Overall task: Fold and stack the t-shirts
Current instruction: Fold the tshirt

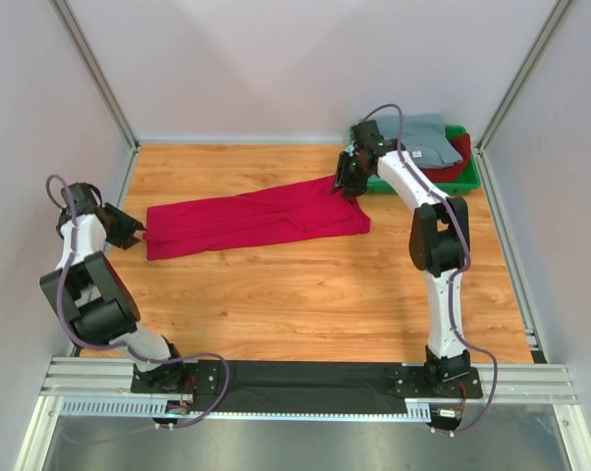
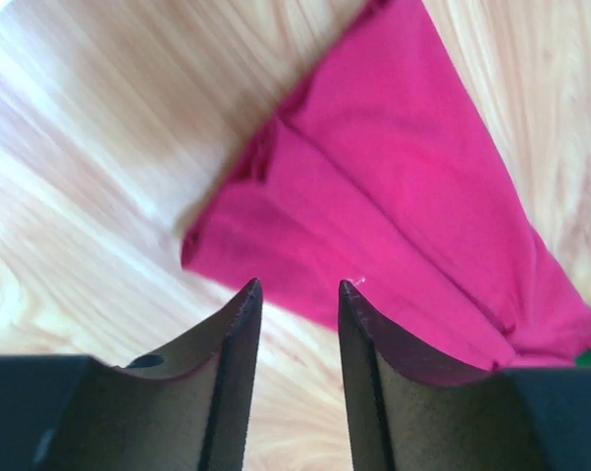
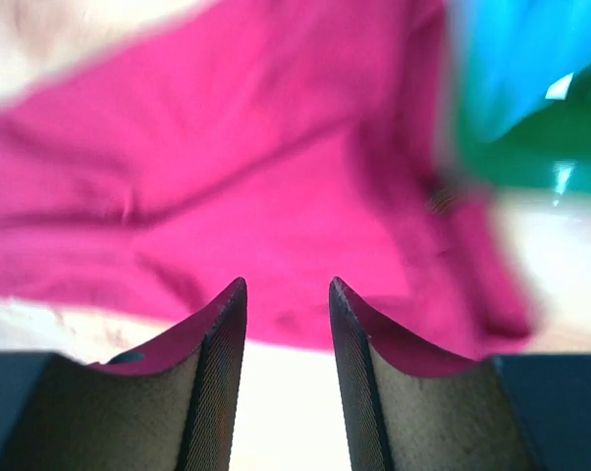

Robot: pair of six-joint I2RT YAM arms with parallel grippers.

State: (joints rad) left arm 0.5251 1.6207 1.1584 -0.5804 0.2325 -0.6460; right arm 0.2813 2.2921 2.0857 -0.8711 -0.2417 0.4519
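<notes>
crimson t-shirt [image 1: 256, 221] — lying on table [image 1: 305, 304] | left jaws parted, empty | right jaws parted, empty

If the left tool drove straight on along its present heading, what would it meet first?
Probably the near end of the red shirt, lying just past the open left tool in the wrist view. Depth is unclear, so it might touch the table just short of the cloth.
</notes>
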